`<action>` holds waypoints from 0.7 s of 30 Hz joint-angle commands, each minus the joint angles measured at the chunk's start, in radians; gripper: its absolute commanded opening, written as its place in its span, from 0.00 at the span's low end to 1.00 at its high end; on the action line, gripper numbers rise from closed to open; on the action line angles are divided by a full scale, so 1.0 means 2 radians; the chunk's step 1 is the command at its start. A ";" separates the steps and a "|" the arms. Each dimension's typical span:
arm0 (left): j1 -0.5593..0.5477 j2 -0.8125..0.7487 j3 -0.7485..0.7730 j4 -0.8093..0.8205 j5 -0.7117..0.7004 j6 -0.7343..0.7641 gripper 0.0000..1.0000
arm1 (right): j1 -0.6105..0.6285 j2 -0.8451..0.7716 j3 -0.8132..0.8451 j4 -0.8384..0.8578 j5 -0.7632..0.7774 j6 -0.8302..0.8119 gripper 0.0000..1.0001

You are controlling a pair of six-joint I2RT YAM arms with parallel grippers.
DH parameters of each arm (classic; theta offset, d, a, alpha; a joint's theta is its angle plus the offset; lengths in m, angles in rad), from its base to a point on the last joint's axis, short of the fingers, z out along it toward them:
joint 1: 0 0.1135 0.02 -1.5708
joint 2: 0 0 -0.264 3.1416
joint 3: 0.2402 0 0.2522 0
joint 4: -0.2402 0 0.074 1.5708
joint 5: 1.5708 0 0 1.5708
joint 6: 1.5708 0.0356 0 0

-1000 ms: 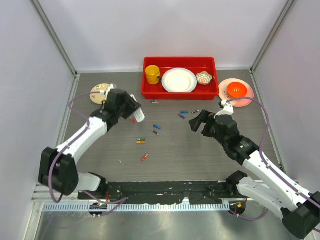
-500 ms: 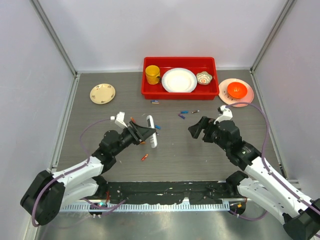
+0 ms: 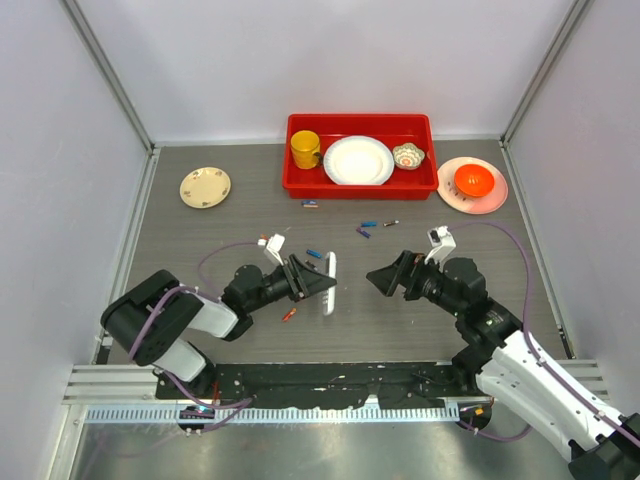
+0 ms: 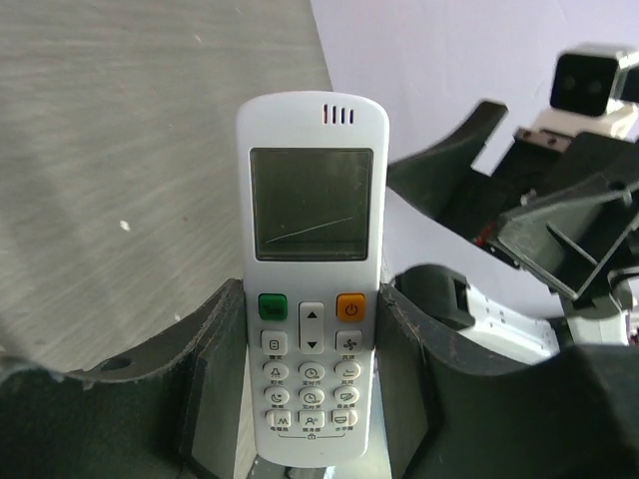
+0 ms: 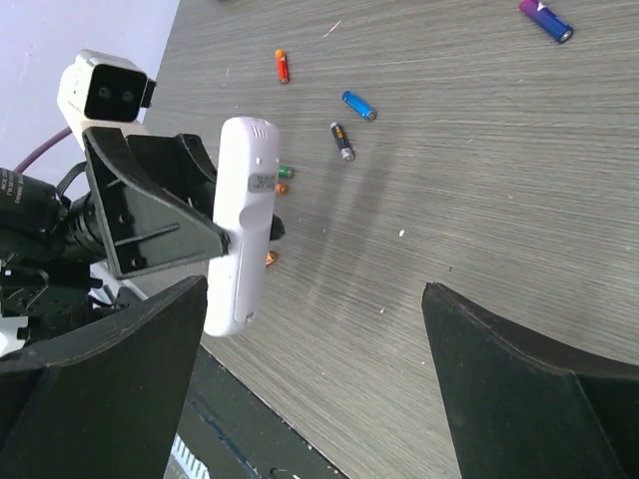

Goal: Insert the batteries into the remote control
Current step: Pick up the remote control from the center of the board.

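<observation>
Left gripper (image 3: 312, 284) is clamped on the remote (image 4: 312, 200), fingers (image 4: 215, 369) pressing both long edges at the button end. The remote is held up off the table (image 3: 420, 330), screen side toward the left wrist camera, back toward the right gripper (image 3: 384, 279). Right gripper is spread wide with nothing in it, near the remote but apart from it. Back slot possibly covered; too blurry to tell. Batteries (image 5: 357, 105) lie loose on the table, scattered around below the remote.
</observation>
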 commanded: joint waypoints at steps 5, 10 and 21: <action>-0.036 0.017 0.044 0.166 -0.001 0.026 0.00 | 0.001 -0.012 -0.046 0.063 -0.077 0.035 0.95; -0.049 0.028 0.062 0.166 0.003 0.022 0.00 | 0.001 -0.020 -0.100 0.166 -0.123 0.103 0.94; -0.049 0.012 0.081 0.166 -0.020 -0.002 0.00 | 0.001 -0.038 -0.145 0.319 -0.159 0.155 0.97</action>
